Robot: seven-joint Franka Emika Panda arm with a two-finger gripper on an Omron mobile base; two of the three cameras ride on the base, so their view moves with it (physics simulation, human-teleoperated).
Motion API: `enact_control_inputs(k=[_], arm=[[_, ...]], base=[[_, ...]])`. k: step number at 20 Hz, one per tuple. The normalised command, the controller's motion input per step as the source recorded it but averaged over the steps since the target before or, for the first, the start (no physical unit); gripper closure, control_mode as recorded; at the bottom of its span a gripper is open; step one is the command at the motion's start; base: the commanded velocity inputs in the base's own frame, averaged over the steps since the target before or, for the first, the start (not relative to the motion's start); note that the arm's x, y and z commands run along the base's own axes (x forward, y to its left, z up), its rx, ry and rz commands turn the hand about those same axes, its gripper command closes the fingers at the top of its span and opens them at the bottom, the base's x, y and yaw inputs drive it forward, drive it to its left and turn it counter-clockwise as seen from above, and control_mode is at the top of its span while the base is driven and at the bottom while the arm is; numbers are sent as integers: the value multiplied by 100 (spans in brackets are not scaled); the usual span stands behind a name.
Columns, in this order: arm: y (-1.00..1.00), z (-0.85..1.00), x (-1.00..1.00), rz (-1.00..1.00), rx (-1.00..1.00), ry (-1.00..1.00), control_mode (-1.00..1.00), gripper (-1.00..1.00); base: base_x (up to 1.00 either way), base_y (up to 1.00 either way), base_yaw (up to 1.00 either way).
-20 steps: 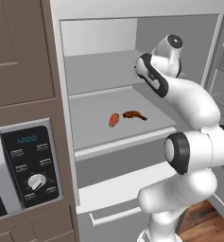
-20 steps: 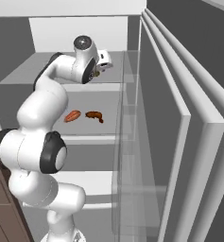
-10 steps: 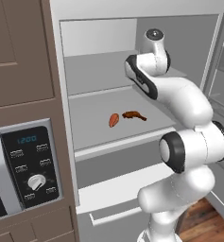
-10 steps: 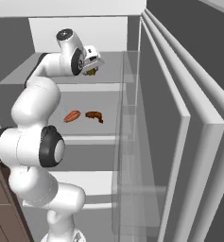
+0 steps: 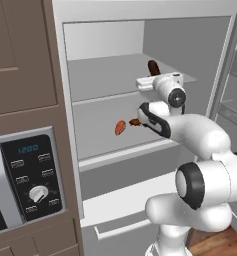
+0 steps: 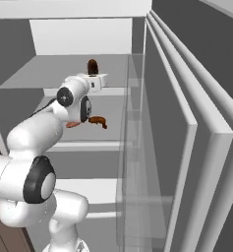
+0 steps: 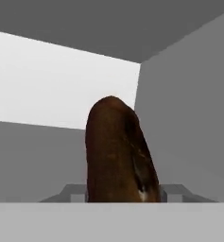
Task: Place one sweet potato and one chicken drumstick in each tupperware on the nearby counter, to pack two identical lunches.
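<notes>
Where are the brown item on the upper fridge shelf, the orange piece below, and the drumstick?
brown item [image 7: 116,151], hand view, middle of body.
orange piece [image 5: 120,128], left base view, centre.
drumstick [image 6: 98,120], right base view, meaty part.

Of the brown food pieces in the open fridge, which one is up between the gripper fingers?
The dark brown elongated sweet potato, standing upright in the gripper above the upper shelf. The orange-brown piece and the drumstick lie on the lower shelf.

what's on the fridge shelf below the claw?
On the lower shelf: one sweet potato and, beside it, a chicken drumstick. The arm covers the shelf's right part, so anything there is hidden.
</notes>
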Motion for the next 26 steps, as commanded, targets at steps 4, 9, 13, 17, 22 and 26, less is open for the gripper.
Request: enact_control_inputs(k=[4,9,13,17,22,26], arm=[[-6,74,-100,0,18,45,-100,100],[0,95,-100,0,6,70,-100,100],[4,84,-100,0,0,77,-100,100],[31,38,-100,2,0,77,-100,100],[56,-48,-100,10,-4,70,-100,100],[50,-75,-100,9,-4,46,-100,100]], base=[[0,0,0],[0,0,0],[0,0,0],[0,0,0],[0,0,0],[0,0,0]])
